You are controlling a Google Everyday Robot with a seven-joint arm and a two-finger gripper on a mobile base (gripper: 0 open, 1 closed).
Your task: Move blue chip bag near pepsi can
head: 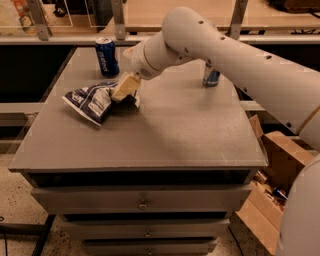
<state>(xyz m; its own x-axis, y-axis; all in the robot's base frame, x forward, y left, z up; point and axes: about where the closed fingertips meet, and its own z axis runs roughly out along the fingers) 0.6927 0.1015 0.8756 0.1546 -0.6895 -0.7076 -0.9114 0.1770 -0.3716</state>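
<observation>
A grey cabinet fills the middle, with drawers and small knobs stacked below its flat top. Speckled floor shows at lower left. An open cardboard box stands just beside the cabinet on the right. Behind run a pale rail, metal posts and a wooden surface. The gripper hangs over the top's left rear part.

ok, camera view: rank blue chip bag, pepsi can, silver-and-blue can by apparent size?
1. blue chip bag: clearly largest; the gripper sits at its right end.
2. pepsi can.
3. silver-and-blue can: looks smaller, but the arm covers its top, so 2 versus 3 is unsure.
</observation>
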